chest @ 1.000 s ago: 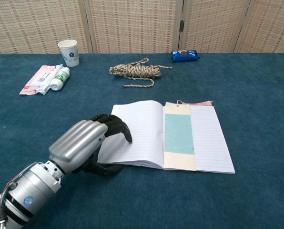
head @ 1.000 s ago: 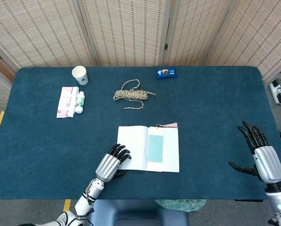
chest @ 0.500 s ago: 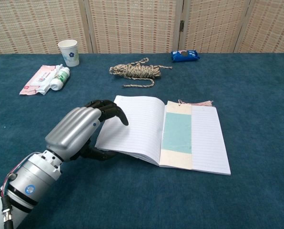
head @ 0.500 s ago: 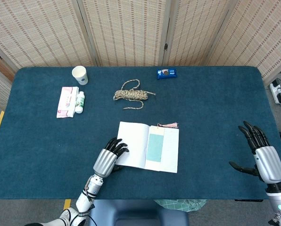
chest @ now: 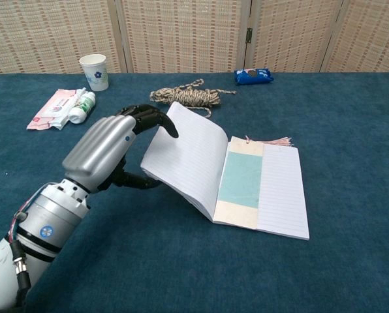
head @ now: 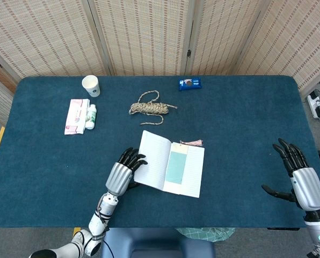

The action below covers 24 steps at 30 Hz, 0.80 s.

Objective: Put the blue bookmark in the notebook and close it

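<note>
Nearest the robot, the silver-and-black left hand (chest: 109, 153) gripped the outer edge of the white lined paper notebook (chest: 237, 179), its fingers over the left half and thumb beneath, that half tilted up off the dark blue cloth table (chest: 351, 130). The pale blue rectangular bookmark (chest: 241, 180) lay flat just right of the spine, apart from that hand, a pink tassel at its far end. Well to the right, the right hand (head: 303, 180) hovered with fingers spread, holding nothing; farther back lay a coiled tan rope (chest: 188, 96).
</note>
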{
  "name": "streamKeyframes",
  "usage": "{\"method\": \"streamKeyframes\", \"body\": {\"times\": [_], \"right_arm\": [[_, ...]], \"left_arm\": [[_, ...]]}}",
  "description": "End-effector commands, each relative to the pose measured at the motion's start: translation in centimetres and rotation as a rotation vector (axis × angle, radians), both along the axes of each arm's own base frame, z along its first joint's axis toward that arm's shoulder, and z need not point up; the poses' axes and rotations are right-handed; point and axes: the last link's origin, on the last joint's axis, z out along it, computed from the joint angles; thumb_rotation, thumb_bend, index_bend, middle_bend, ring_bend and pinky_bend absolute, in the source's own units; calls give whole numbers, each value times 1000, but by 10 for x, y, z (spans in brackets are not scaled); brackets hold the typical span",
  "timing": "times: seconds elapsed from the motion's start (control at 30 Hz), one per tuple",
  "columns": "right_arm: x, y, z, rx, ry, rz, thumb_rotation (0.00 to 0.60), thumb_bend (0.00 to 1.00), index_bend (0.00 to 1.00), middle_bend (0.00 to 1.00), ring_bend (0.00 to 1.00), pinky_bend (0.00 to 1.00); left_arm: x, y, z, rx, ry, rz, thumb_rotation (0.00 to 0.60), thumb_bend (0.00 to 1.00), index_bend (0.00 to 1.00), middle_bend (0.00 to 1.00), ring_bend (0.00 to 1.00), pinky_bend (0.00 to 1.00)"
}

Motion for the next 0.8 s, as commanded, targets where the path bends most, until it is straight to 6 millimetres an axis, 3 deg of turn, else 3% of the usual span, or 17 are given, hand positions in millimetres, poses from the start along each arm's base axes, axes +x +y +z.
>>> {"method": "streamKeyframes", "body": {"times": [0.03,0.43,0.8], "right_arm": [[0,1,1,-4,-2,2,600,0,0,0,0,28],[6,10,13,-42,-35,30,600,0,0,0,0,27],[9,20,32,-93,-87,68,600,0,0,0,0,27]], "left_arm": [[6,3,4,17,-14,-22,600,295,407,332,187,175],[39,-11,-3,-26,-63,-109,600,265,407,327,181,182],[77,-44,-25,-121,-62,-251,600,208,401,321,173,183]]}}
